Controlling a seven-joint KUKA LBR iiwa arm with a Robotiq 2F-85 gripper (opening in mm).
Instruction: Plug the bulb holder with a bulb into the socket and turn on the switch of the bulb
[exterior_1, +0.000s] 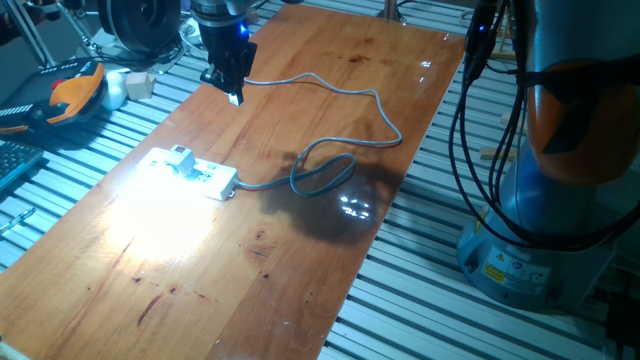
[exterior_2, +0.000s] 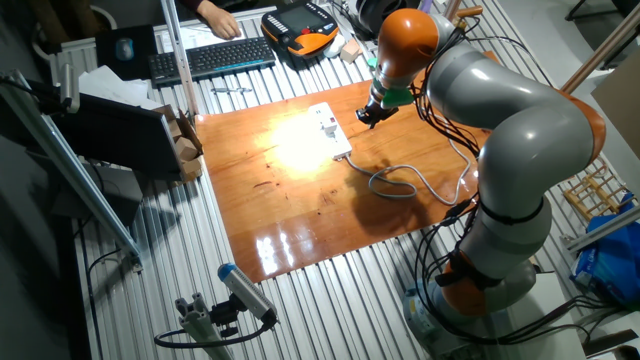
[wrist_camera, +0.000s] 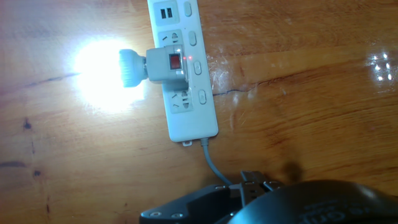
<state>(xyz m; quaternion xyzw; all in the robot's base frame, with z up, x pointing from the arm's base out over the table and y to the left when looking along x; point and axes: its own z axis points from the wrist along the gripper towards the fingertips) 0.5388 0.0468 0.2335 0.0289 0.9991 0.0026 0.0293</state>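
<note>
Tabletop (exterior_1: 300, 120) carries the socket (wrist_camera: 186, 81), lying flat near its left edge in the one fixed view, cable (exterior_1: 340, 170) coiled mid-board. Bulb holder (wrist_camera: 166, 65) is plugged in, bulb (wrist_camera: 127, 67) lit. You'd pinch the holder's stiff, light plastic body, never the fragile bulb. Tool (exterior_1: 228, 85) hangs above the far edge, holding nothing; the jaws are shut.

no readable text anywhere (labels too blurred)

The socket (wrist_camera: 183, 68) was white with a grey cable (wrist_camera: 211, 158); the bulb holder (wrist_camera: 166, 65) was white with a red mark, on a reddish-brown wooden table (wrist_camera: 298, 93).
</note>
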